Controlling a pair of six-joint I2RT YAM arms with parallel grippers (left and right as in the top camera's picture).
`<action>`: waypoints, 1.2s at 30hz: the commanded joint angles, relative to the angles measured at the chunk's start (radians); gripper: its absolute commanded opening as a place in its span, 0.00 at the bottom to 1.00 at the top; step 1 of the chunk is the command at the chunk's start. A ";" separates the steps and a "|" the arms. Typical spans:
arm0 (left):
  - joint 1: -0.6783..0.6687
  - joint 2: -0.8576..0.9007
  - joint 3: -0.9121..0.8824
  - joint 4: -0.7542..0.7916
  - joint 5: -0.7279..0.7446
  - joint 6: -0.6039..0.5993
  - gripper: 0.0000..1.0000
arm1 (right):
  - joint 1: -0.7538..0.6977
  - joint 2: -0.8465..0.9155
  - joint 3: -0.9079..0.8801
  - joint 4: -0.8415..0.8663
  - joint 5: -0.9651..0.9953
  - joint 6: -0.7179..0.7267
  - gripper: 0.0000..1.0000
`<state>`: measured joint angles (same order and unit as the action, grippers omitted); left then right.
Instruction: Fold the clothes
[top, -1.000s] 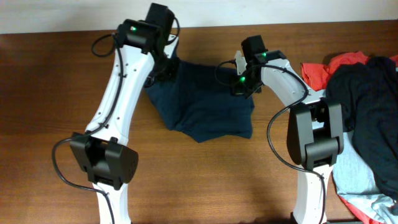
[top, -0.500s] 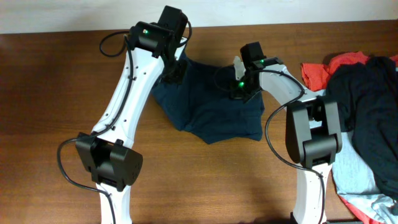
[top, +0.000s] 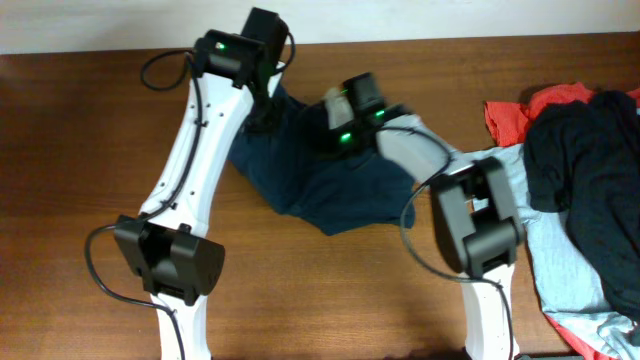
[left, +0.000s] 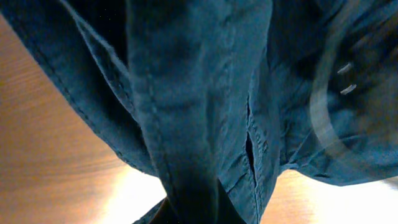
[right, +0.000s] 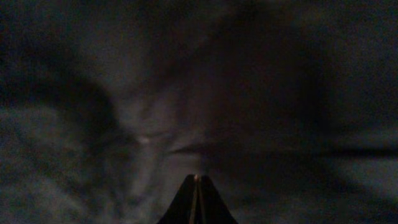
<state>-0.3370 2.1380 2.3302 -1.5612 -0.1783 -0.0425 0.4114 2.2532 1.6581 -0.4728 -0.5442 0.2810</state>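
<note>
- I see the dark navy blue woven shorts (top: 335, 190) bunched at the centre-back of the brown wooden table (top: 80, 150), between both arms.
- My left end effector (top: 268, 100) is clamped on a gathered fold of them, shifted slightly left.
- My right end effector (top: 335, 122), fingertips (right: 198, 186) pinched together on the cloth, has swung left since a second ago, sliding over the cloth.

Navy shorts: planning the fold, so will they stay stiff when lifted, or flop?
Probably floppy: the shorts hang in soft draped folds in the left wrist view. Likely light, being thin cloth. Pushed across the table, they would probably bunch rather than slide flat.
</note>
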 joint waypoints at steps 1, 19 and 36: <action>0.044 0.012 0.060 -0.028 -0.032 0.001 0.00 | 0.089 0.027 -0.003 0.030 0.117 0.062 0.04; 0.147 0.012 0.094 -0.045 -0.027 0.012 0.00 | 0.188 0.013 -0.003 0.314 0.230 0.103 0.04; 0.081 0.014 0.093 -0.013 0.017 -0.008 0.00 | -0.188 -0.036 -0.003 -0.077 0.201 0.062 0.04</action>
<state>-0.2371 2.1380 2.3932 -1.5852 -0.1776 -0.0425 0.2226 2.2692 1.6527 -0.5327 -0.3508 0.3634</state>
